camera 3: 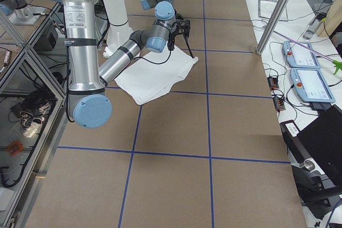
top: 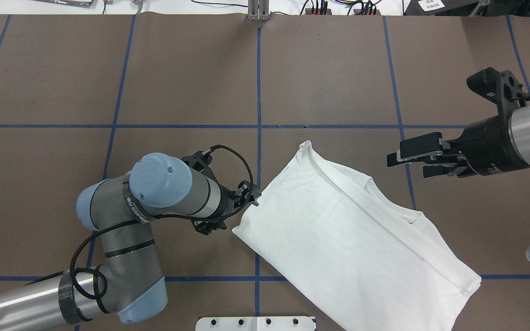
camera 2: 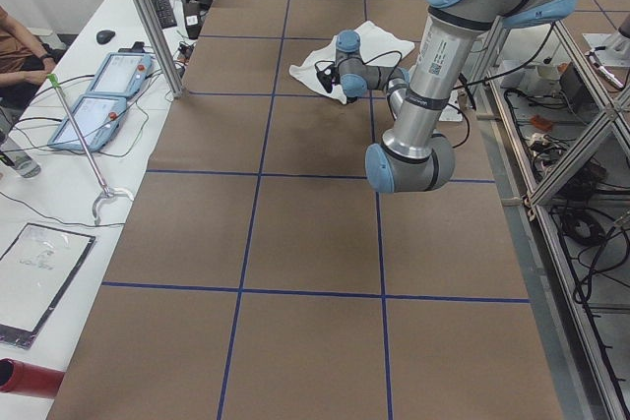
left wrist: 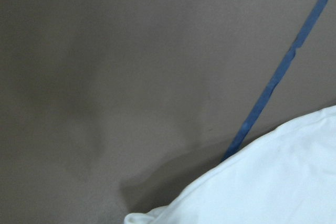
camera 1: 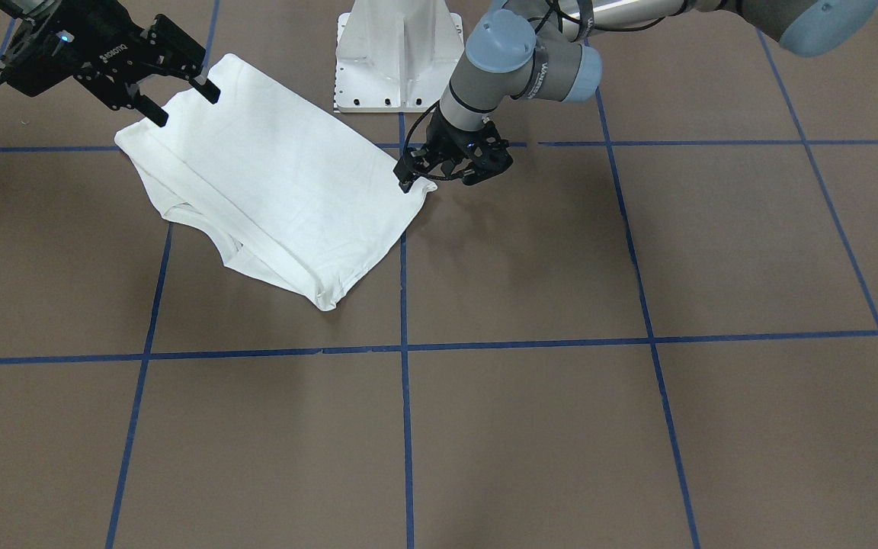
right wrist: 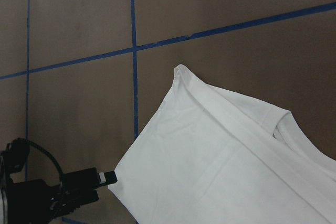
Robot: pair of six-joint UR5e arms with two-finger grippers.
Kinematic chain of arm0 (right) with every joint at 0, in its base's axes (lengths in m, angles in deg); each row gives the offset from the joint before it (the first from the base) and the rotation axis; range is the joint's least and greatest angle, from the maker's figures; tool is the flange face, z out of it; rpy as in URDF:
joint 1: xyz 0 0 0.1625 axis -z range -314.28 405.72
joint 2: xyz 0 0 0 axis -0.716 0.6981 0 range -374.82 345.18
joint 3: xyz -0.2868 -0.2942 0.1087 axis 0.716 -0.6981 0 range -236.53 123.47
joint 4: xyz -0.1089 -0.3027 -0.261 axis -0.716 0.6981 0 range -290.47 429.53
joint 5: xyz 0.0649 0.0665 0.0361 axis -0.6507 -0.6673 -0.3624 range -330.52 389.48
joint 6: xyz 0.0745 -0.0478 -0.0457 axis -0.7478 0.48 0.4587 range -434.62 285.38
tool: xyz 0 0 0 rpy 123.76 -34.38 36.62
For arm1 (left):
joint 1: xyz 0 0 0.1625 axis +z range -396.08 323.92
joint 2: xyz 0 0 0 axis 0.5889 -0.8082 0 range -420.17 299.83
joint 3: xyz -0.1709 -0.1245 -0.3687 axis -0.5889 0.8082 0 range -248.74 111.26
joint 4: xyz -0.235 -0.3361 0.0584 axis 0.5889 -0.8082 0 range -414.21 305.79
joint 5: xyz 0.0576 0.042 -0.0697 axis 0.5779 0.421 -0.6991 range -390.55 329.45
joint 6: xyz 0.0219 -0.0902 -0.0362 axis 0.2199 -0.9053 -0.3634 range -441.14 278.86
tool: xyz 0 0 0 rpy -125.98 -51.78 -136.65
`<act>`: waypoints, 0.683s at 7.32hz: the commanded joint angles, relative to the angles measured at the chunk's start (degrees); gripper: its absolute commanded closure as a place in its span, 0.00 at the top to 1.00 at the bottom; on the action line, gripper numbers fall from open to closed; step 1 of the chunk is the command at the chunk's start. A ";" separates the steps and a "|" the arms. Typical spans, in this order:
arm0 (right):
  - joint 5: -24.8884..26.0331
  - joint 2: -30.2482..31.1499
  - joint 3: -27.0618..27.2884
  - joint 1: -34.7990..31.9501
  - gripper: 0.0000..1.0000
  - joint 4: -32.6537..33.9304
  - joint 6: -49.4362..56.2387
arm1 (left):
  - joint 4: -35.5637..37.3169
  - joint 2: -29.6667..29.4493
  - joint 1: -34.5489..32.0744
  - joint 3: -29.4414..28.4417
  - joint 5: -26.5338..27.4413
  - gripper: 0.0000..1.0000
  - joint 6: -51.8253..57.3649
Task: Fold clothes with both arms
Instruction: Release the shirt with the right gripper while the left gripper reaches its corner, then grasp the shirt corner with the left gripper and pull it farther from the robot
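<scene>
The white shirt (top: 352,239) lies folded and flat on the brown table, its neck edge toward my right gripper; it also shows in the front view (camera 1: 279,198). My left gripper (top: 251,194) is low at the shirt's corner near the centre tape line. Its fingers (right wrist: 105,177) are wide apart at the cloth's edge, and no cloth is lifted. The left wrist view shows only that corner (left wrist: 273,182). My right gripper (top: 414,163) hovers open and empty above the table beside the shirt's neck side (camera 1: 184,103).
The white pedestal base (camera 1: 399,57) stands just behind the shirt. Blue tape lines (top: 258,92) divide the brown table into squares. Tablets and cables (camera 2: 98,95) lie on the side bench, where a person's arm shows at the edge.
</scene>
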 commanded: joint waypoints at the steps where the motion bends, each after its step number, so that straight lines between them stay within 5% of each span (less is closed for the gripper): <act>1: 0.01 -0.14 -0.03 -0.07 1.00 -0.07 0.00 | 0.15 -0.12 0.96 -1.03 0.90 0.95 -0.71; 2: 0.01 -0.23 -0.03 -0.07 1.00 0.02 -0.09 | 0.15 -0.12 0.96 -1.46 2.73 0.92 -0.10; 5: -0.08 -0.06 -0.03 -0.16 1.00 0.02 -0.09 | -0.02 -0.30 0.79 -1.47 3.10 0.63 -0.62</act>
